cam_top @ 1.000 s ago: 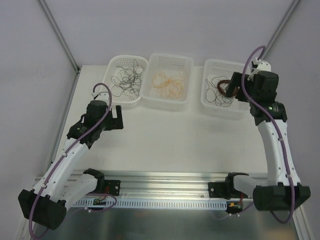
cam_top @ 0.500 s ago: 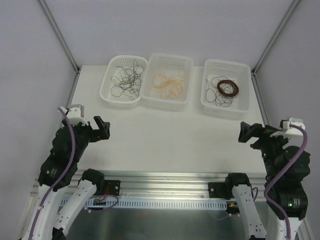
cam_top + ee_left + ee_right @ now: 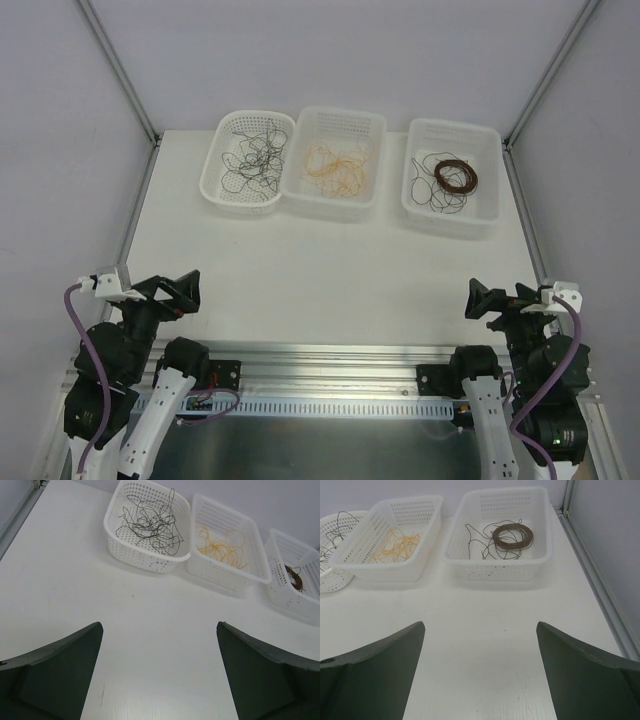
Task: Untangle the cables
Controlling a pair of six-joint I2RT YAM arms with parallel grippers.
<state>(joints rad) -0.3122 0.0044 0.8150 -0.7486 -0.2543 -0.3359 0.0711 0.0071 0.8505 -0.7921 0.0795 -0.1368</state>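
The cables lie in three white baskets at the far side of the table. Black cables (image 3: 250, 160) fill the left basket, orange-yellow ones (image 3: 335, 168) the middle basket, and thin brown loops (image 3: 432, 190) the right basket beside a wound brown ring (image 3: 456, 177). My left gripper (image 3: 178, 293) is drawn back to the near left edge, open and empty; its wrist view shows bare table between the fingers (image 3: 60, 670) and the black cables (image 3: 150, 520) far ahead. My right gripper (image 3: 492, 300) is at the near right edge, open and empty (image 3: 480, 625), with the brown loops (image 3: 480, 542) ahead.
The left basket (image 3: 213, 190), middle basket (image 3: 330, 205) and right basket (image 3: 450, 225) stand in a row. Metal frame posts rise at the back corners. An aluminium rail (image 3: 330, 365) with the arm bases runs along the near edge.
Both arms have pulled back from the baskets to the near edge. The right gripper left the right basket, the left gripper left the spot by the left basket. Both stayed open.
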